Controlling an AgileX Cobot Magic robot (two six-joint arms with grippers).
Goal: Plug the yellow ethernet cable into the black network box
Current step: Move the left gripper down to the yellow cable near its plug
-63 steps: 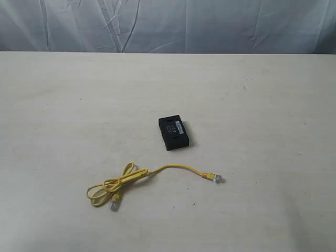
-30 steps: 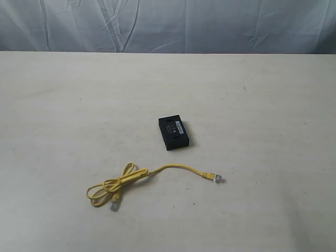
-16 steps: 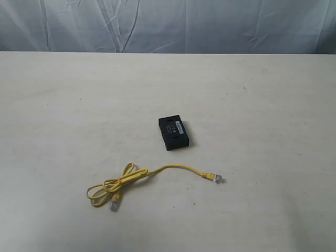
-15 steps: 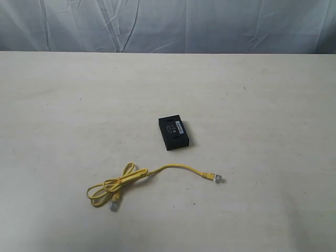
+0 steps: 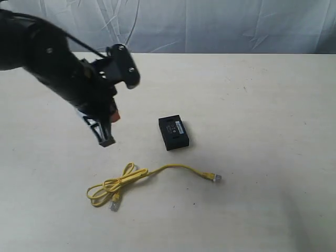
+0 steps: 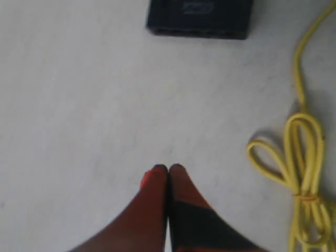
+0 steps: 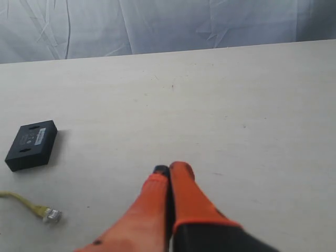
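Note:
The black network box (image 5: 174, 133) lies flat near the table's middle, a pale label on top; it also shows in the left wrist view (image 6: 199, 18) and the right wrist view (image 7: 31, 145). The yellow ethernet cable (image 5: 128, 179) lies in front of it, coiled at the left, with one clear plug (image 5: 216, 178) stretched out to the right and the other (image 5: 113, 206) by the coil. My left gripper (image 5: 106, 140) hangs shut and empty above the table, left of the box; its tips (image 6: 168, 168) touch. The right gripper (image 7: 169, 169) is shut and empty, unseen in the exterior view.
A pale table (image 5: 262, 105) carries everything. A wrinkled light-blue cloth (image 5: 210, 23) hangs behind its far edge. The left arm's dark body (image 5: 52, 63) reaches in from the upper left, over the table's left part.
The left arm has come into the exterior view from the upper left; before, no arm showed. The box and the cable lie almost as before.

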